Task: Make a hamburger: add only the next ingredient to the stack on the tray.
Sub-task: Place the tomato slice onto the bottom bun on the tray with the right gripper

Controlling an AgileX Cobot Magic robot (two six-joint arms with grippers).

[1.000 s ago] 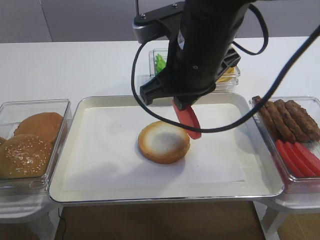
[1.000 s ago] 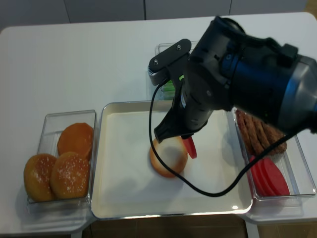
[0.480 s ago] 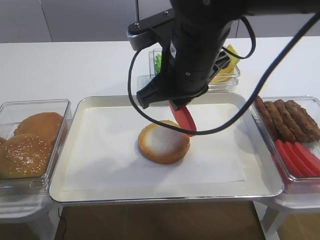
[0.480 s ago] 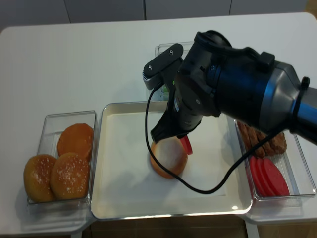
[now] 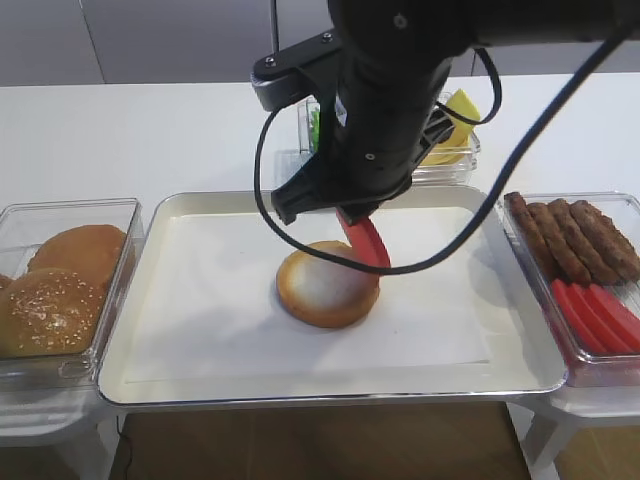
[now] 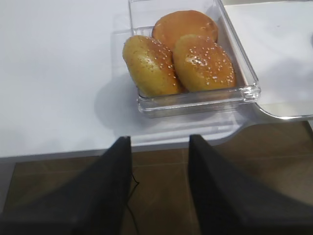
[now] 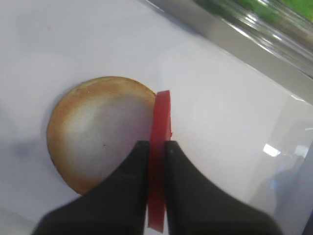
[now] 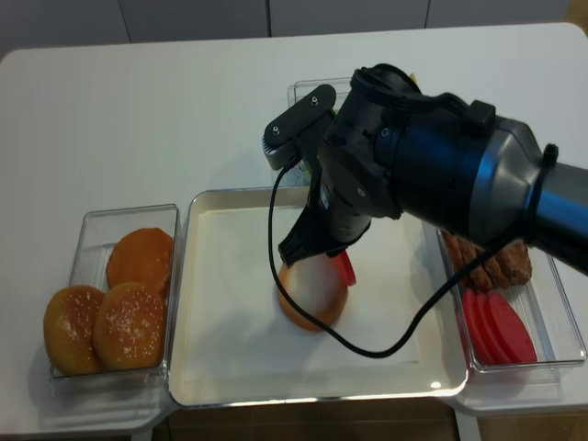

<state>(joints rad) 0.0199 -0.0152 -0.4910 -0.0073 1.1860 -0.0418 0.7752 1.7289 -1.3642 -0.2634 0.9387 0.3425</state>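
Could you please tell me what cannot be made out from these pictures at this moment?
- Tomato slice: edge-on in the right wrist view; whether it touches the bun bottom is unclear.
- Bin behind the tray: contents mostly blocked by the arm.

No legible text or labels

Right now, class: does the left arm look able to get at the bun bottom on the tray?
Probably not easily. The left tool hangs off the table's edge beside the bun-top bin, and the right arm hovers right over the bun bottom.
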